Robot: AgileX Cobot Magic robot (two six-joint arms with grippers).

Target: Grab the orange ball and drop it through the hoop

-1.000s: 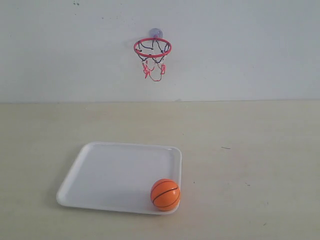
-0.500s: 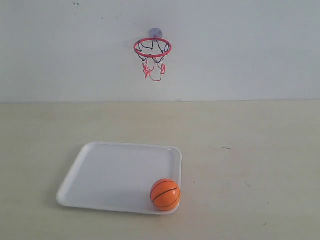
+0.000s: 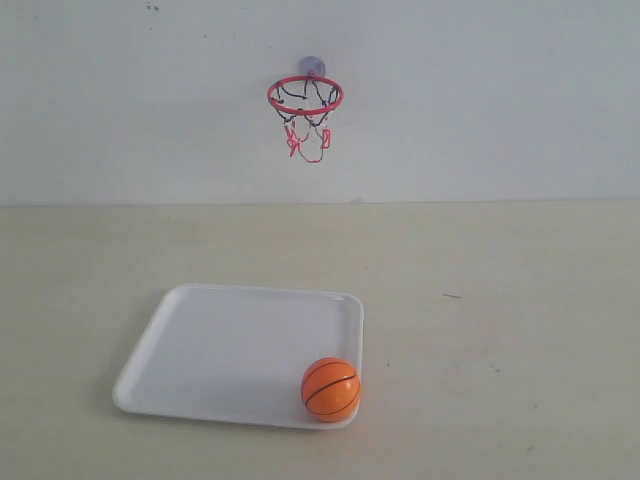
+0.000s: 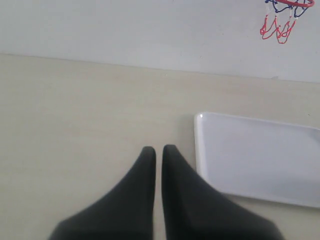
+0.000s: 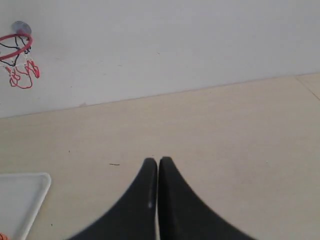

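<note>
The orange ball [image 3: 331, 388] with black seams rests in the near right corner of a white tray [image 3: 200, 345]. High on the back wall hangs the hoop [image 3: 305, 95], its red ring level, its black-and-red net below and its suction cup behind. The hoop [image 4: 286, 15] shows partly in the left wrist view, and the hoop [image 5: 16, 52] also appears in the right wrist view. My left gripper [image 4: 158, 149] is shut over bare table beside the tray [image 4: 260, 155]. My right gripper [image 5: 158, 161] is shut too, over bare table. Neither gripper appears in the exterior view.
The pale wooden table [image 3: 500, 300] runs back to a white wall [image 3: 500, 100]. A small dark mark [image 3: 452, 296] lies on the table right of the tray. A corner of the tray [image 5: 20, 200] shows in the right wrist view.
</note>
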